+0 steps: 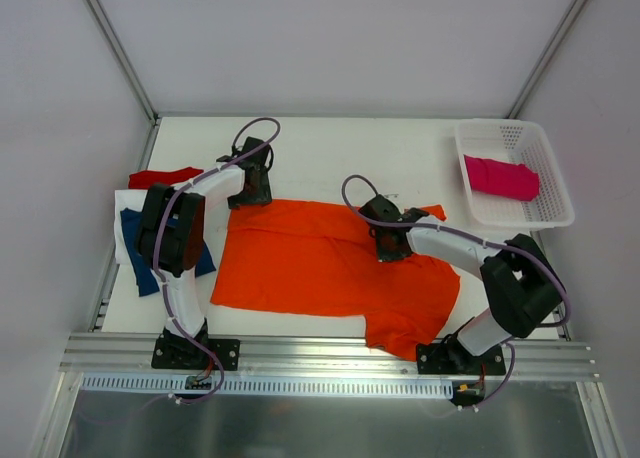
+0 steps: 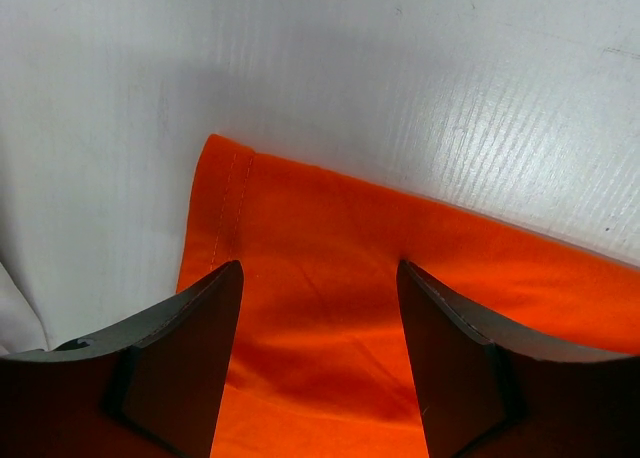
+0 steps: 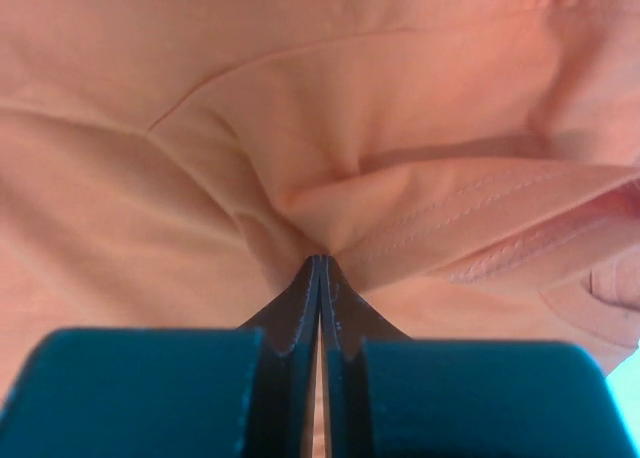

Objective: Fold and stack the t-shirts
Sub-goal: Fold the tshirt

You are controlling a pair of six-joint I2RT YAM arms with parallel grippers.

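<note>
The bright orange t-shirt (image 1: 320, 263) lies spread flat across the middle of the table. My left gripper (image 1: 250, 193) is open at the shirt's far left corner; in the left wrist view its fingers (image 2: 190, 348) stand wide apart over the orange cloth (image 2: 340, 218), holding nothing. My right gripper (image 1: 386, 244) is shut on a pinch of the orange shirt near its far right part; in the right wrist view (image 3: 320, 260) the cloth (image 3: 300, 108) looks pale and bunches up at the fingertips. A navy shirt (image 1: 137, 261), a white shirt (image 1: 124, 202) and a red shirt (image 1: 165, 176) lie at the left.
A white mesh basket (image 1: 556, 216) stands at the far right and holds a rolled magenta pink shirt (image 1: 500, 177). An aluminium rail (image 1: 330, 353) runs along the near edge. Frame posts rise at the far corners.
</note>
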